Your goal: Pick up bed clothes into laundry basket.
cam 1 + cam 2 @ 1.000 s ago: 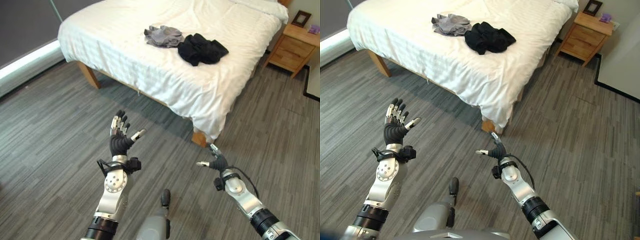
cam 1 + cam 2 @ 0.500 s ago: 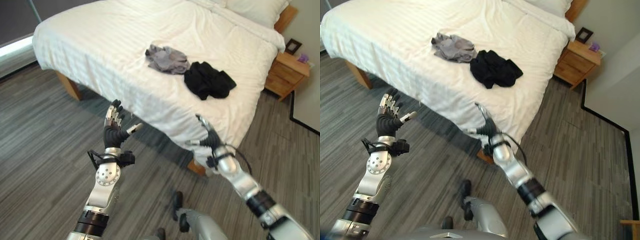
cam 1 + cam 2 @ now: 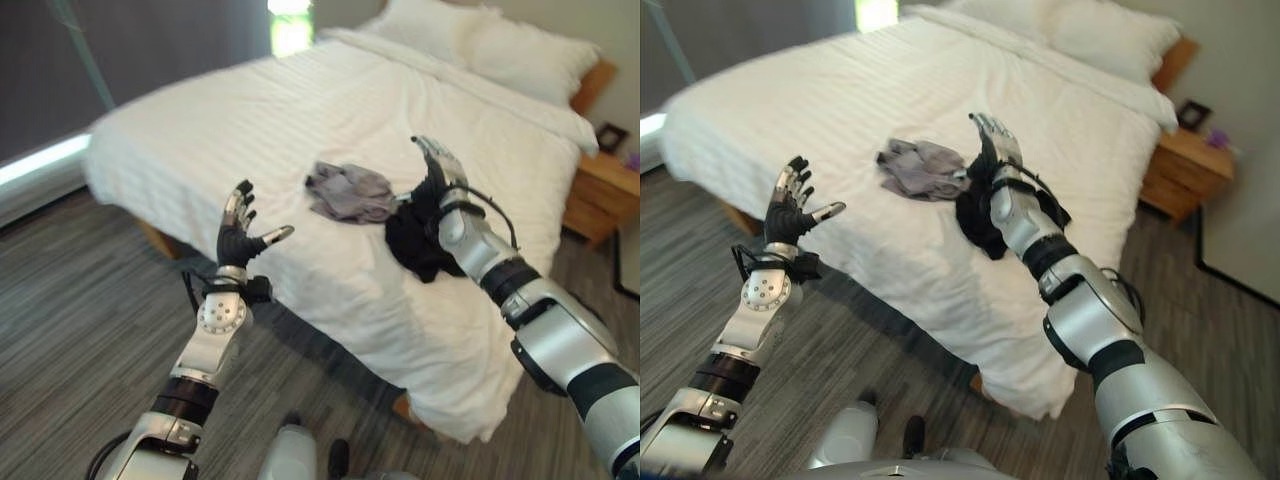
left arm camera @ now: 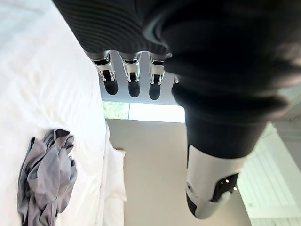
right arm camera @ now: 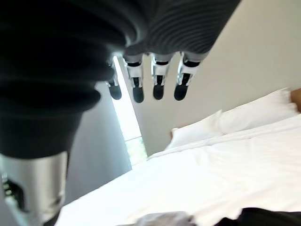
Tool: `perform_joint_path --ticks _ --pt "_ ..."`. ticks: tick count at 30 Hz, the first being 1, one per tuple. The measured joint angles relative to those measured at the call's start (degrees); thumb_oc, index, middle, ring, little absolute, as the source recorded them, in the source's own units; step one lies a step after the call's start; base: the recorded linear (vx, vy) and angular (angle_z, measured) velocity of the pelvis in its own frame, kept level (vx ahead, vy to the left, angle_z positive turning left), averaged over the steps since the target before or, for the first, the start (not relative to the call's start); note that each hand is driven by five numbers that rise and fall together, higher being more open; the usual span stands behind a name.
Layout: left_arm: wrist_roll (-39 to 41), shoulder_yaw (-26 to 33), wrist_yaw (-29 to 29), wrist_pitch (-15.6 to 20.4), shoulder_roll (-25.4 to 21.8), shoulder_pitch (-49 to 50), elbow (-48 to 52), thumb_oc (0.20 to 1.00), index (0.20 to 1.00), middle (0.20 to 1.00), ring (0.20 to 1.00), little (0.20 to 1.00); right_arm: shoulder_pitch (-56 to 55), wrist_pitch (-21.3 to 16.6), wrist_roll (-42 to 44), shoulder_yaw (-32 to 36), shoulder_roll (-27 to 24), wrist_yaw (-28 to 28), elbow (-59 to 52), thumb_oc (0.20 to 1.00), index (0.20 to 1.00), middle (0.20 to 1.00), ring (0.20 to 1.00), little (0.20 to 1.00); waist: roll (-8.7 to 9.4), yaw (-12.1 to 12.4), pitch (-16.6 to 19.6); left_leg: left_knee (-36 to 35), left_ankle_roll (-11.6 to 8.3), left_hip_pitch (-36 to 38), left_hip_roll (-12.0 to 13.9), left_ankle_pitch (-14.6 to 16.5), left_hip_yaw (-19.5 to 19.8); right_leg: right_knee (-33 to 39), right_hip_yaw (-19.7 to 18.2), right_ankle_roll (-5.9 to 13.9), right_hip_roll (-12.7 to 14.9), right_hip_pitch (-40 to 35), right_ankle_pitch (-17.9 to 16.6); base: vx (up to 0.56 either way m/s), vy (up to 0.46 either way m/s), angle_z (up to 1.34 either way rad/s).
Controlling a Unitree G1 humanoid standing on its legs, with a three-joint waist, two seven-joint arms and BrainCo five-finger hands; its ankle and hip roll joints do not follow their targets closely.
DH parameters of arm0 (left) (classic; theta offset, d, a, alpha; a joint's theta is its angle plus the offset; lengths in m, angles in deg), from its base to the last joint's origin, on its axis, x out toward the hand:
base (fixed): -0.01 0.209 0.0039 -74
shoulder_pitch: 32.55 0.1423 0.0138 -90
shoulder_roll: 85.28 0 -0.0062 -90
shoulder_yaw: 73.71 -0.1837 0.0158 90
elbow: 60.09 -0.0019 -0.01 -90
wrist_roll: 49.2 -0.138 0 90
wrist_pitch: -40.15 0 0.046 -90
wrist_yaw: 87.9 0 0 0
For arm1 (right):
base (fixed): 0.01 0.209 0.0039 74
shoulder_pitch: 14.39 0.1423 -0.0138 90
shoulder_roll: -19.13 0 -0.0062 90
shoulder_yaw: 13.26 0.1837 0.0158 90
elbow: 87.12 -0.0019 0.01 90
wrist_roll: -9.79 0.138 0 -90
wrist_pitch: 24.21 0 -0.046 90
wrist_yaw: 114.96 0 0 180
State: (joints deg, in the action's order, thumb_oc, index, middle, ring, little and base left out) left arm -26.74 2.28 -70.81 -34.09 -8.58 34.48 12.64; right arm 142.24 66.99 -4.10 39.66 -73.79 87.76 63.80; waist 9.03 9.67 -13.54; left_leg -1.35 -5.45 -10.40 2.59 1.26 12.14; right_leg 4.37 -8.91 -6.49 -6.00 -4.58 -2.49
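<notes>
a: where do we stand on the task?

b: we're at the reach, we judge. our right hand [image 3: 437, 176] hangs over the bed [image 3: 230, 140] with fingers straight and nothing in it, above the black clothes [image 3: 418, 245] and just beside the grey clothes [image 3: 348, 192]. both piles lie touching each other on the white cover, near the bed's near edge.

a: and our left hand [image 3: 240, 232]?

b: raised in front of the bed's side, fingers spread, empty.

a: what does the next move call for?

b: we'd say lowering the right hand onto the black pile and curling round a good bunch of cloth. we see no laundry basket, so finding it comes after.

a: any writing or labels?

b: none we can read.
</notes>
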Motion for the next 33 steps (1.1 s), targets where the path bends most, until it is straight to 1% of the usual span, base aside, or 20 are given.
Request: perform_joint_path --ticks 1,2,3,5,6,7,9,10,13,14,15,17,18,21,22,24,26,30,31,33 --pt "0.1 -0.9 0.0 0.0 -0.2 -1.2 -1.3 1.000 1.000 1.000 1.000 1.000 0.5 0.0 0.6 0.0 0.0 -0.4 2.2 1.000 1.000 1.000 1.000 1.000 -0.93 0.9 -0.3 -2.2 -0.26 1.0 0.7 -0.4 -0.4 0.0 -1.0 0.57 -0.1 -0.4 -0.1 0.16 0.120 -1.01" --pt "2.1 -1.1 0.0 0.2 0.3 -3.2 -4.0 1.000 1.000 1.000 1.000 1.000 0.3 0.7 1.5 0.0 -0.4 -1.2 5.5 1.000 1.000 1.000 1.000 1.000 -3.15 0.3 -0.9 -0.2 -0.32 1.0 1.2 -0.2 -2.9 0.7 -1.7 2.80 -0.2 -2.2 0.2 0.15 0.120 -0.77" --pt "3.5 -1.7 0.1 0.4 0.8 -5.4 -7.1 1.000 1.000 1.000 1.000 1.000 0.0 1.3 1.6 -0.9 -0.5 -1.7 7.4 1.000 1.000 1.000 1.000 1.000 -3.80 -0.7 -1.0 0.0 -0.42 1.5 1.2 -3.0 -3.6 0.4 -2.0 4.16 -0.2 -3.1 1.7 0.09 0.097 -0.42" --pt "5.7 -3.1 0.3 0.2 1.3 -9.3 -11.6 1.000 1.000 1.000 1.000 1.000 0.2 1.9 1.6 -2.2 -0.4 -2.6 9.0 1.000 1.000 1.000 1.000 1.000 -3.49 -1.0 -0.8 -0.2 -0.27 2.5 0.0 -6.8 -4.6 -2.6 -2.3 7.03 1.2 -2.2 4.5 0.02 0.048 -0.34" --pt "6.2 -4.3 0.4 0.3 1.5 -11.4 -12.3 1.000 1.000 1.000 1.000 1.000 0.6 1.6 1.6 -2.5 -0.3 -2.8 9.3 1.000 1.000 1.000 1.000 1.000 -3.33 -1.0 -0.8 -0.6 1.73 3.6 -1.9 -10.7 -5.3 -2.9 -1.7 8.54 2.9 -2.4 6.3 0.00 0.048 -0.33" --pt "6.2 -5.5 0.5 0.3 1.7 -13.4 -13.2 1.000 1.000 1.000 1.000 1.000 0.6 1.6 1.5 -2.7 -0.4 -2.9 9.6 1.000 1.000 1.000 1.000 1.000 -2.98 -1.6 -0.6 -1.1 2.00 3.7 -3.2 -10.7 -5.2 -2.4 -1.1 8.97 4.1 -2.5 6.5 -0.02 0.032 -0.10" --pt "6.3 -7.7 0.4 0.4 2.9 -18.5 -15.5 1.000 1.000 1.000 1.000 1.000 1.2 1.8 1.5 -2.7 -0.4 -3.3 9.7 1.000 1.000 1.000 1.000 1.000 -2.88 -1.6 -0.7 -2.2 3.11 3.9 -4.9 -11.5 -5.0 -2.5 -0.6 9.27 5.2 -1.5 6.7 -0.01 -0.001 0.11" --pt "6.6 -8.7 0.5 0.5 4.1 -22.5 -17.8 1.000 1.000 1.000 1.000 1.000 1.8 1.8 1.6 -3.5 0.0 -3.4 9.8 1.000 1.000 1.000 1.000 1.000 -2.87 -1.5 -0.7 -2.6 3.13 3.9 -5.7 -11.6 -4.7 -2.0 -0.3 9.48 5.1 -0.4 6.9 0.00 0.000 0.00" --pt "6.6 -11.3 0.7 0.6 5.4 -27.0 -22.1 1.000 1.000 1.000 1.000 1.000 2.3 1.4 1.5 -6.1 0.0 -4.1 10.5 1.000 1.000 1.000 1.000 1.000 -2.64 -1.7 -0.9 -2.7 3.04 3.8 -6.4 -11.5 -3.6 -1.2 0.7 9.73 3.5 2.1 6.7 -0.06 -0.018 0.16" --pt "6.7 -13.5 0.9 1.1 6.6 -29.3 -25.1 1.000 1.000 1.000 1.000 1.000 2.8 1.2 1.5 -7.3 -0.1 -4.4 12.4 1.000 1.000 1.000 1.000 1.000 -2.22 -2.3 -1.0 -2.9 2.04 3.3 -7.2 -10.6 -3.4 -1.0 0.8 9.08 3.0 4.3 5.6 -0.09 -0.024 0.38" --pt "6.7 -14.9 1.0 1.2 7.2 -30.5 -26.9 1.000 1.000 1.000 1.000 1.000 3.2 1.3 1.5 -8.5 0.0 -4.5 13.7 1.000 1.000 1.000 1.000 1.000 -2.14 -2.5 -1.1 -3.0 2.01 2.9 -7.5 -9.9 -3.4 -1.8 0.9 9.23 3.0 5.2 4.5 -0.09 -0.019 0.31" --pt "6.7 -15.6 1.2 1.3 7.1 -30.8 -27.4 1.000 1.000 1.000 1.000 1.000 3.4 1.3 1.4 -9.0 0.3 -4.5 14.6 1.000 1.000 1.000 1.000 1.000 -1.67 -1.9 -1.3 -3.0 2.26 1.8 -7.7 -9.7 -3.8 -2.2 0.8 9.34 3.3 6.6 3.3 -0.11 -0.013 -0.02" --pt "6.7 -16.8 1.8 1.4 7.3 -32.1 -29.4 1.000 1.000 1.000 1.000 1.000 3.7 1.2 1.2 -10.8 0.3 -4.5 16.1 1.000 1.000 1.000 1.000 1.000 -1.82 -2.1 -1.6 -3.0 2.26 0.0 -7.9 -9.8 -3.6 -2.4 1.0 9.06 3.3 8.4 2.7 -0.10 -0.011 -0.03" --pt "6.7 -18.4 2.6 1.5 7.3 -33.6 -31.4 1.000 1.000 1.000 1.000 1.000 3.9 1.5 0.3 -11.0 -0.3 -4.7 18.3 1.000 1.000 1.000 1.000 1.000 -2.85 -2.7 -3.0 -2.6 2.88 -3.0 -8.0 -10.9 -3.4 -2.6 1.7 9.27 3.3 11.3 2.1 -0.10 -0.015 0.09" --pt "6.7 -18.4 2.8 1.5 7.2 -33.6 -31.6 1.000 1.000 1.000 1.000 1.000 3.9 2.1 0.3 -11.0 -0.7 -5.2 19.1 1.000 1.000 1.000 1.000 1.000 -3.17 -3.3 -4.6 -2.6 3.52 -3.2 -8.0 -11.5 -3.4 -2.7 1.9 9.05 3.3 11.6 1.8 -0.08 -0.010 0.04" --pt "6.7 -19.4 3.0 1.6 7.9 -34.3 -33.2 1.000 1.000 1.000 1.000 1.000 4.0 2.2 0.3 -11.0 -2.1 -5.5 20.1 1.000 1.000 1.000 1.000 1.000 -3.81 -3.8 -5.5 -2.6 3.23 -4.3 -7.9 -11.2 -3.4 -2.7 1.9 9.32 3.3 12.7 2.0 -0.07 -0.012 -0.02" --pt "6.6 -20.0 3.2 1.5 8.2 -34.7 -33.8 1.000 1.000 1.000 1.000 1.000 5.2 2.2 0.3 -10.8 -3.8 -5.4 20.4 1.000 1.000 1.000 1.000 1.000 -5.10 -4.6 -7.7 -2.6 3.63 -4.6 -7.9 -11.5 -3.8 -2.4 1.8 9.19 3.3 12.9 1.5 -0.06 -0.030 -0.09" --pt "6.6 -21.4 4.0 1.6 8.4 -35.8 -34.9 1.000 1.000 1.000 1.000 1.000 5.8 1.7 0.4 -10.7 -4.9 -4.8 20.4 1.000 1.000 1.000 1.000 1.000 -5.57 -5.9 -8.4 -2.6 3.63 -5.5 -7.7 -11.5 -4.3 -2.5 1.1 8.89 3.2 14.3 1.2 -0.07 0.005 -0.09" --pt "6.6 -21.7 4.2 1.6 8.3 -37.1 -35.3 1.000 1.000 1.000 1.000 1.000 7.1 1.7 0.4 -10.7 -5.4 -4.4 20.4 1.000 1.000 1.000 1.000 1.000 -6.11 -6.0 -9.3 -2.6 3.61 -5.7 -7.4 -11.5 -4.8 -3.2 0.7 9.05 3.0 14.8 1.3 -0.07 0.008 -0.15" --pt "6.6 -21.7 4.6 1.6 8.2 -37.9 -35.4 1.000 1.000 1.000 1.000 1.000 7.7 1.1 0.4 -10.7 -5.7 -4.2 20.4 1.000 1.000 1.000 1.000 1.000 -6.52 -6.3 -9.4 -2.6 3.39 -6.7 -7.2 -11.4 -5.4 -3.9 0.3 9.08 2.8 16.4 1.3 -0.04 0.006 -0.16"
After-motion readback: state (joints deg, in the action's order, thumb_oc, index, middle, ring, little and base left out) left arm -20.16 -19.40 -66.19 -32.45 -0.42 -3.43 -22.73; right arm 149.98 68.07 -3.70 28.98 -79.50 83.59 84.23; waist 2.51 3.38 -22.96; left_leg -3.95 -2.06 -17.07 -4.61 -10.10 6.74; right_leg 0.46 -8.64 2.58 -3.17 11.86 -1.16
